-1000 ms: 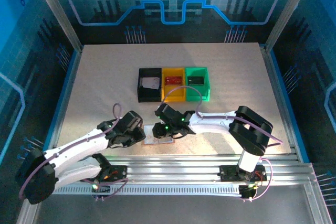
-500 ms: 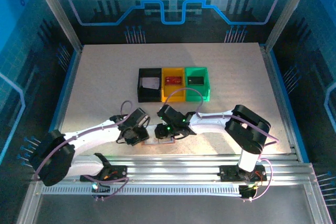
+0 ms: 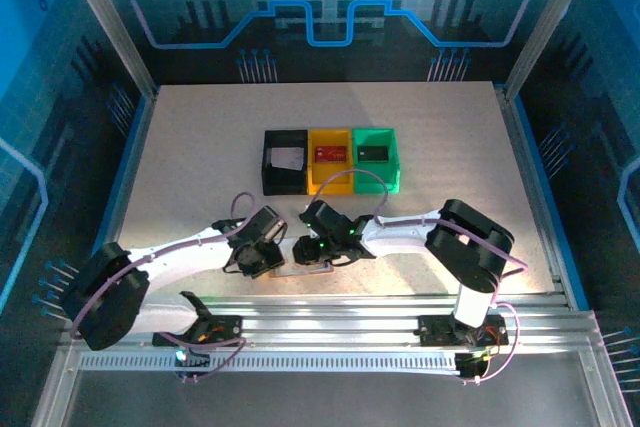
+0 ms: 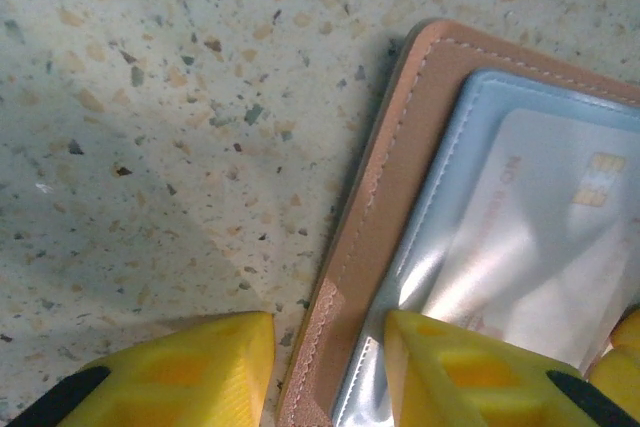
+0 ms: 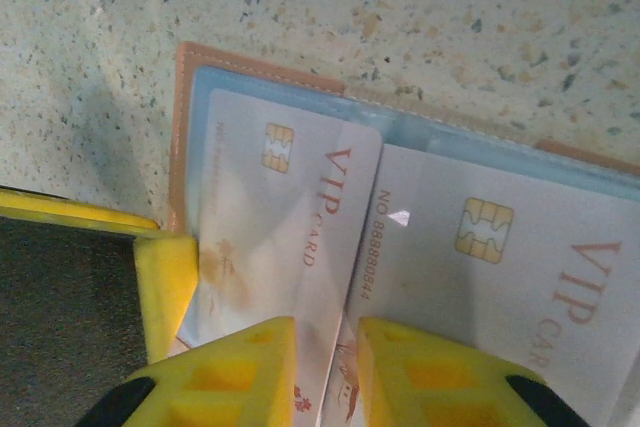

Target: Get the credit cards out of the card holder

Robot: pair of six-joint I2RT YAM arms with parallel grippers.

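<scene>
Speckled tabletop (image 4: 150,97): left tool (image 4: 325,332) half-open astride card holder (image 4: 385,197), right tool (image 5: 328,337) barely parted, touching credit cards (image 5: 290,197).

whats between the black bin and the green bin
The yellow bin, holding a red card, sits between the black bin and green bin, touching both, in the top view.
</scene>
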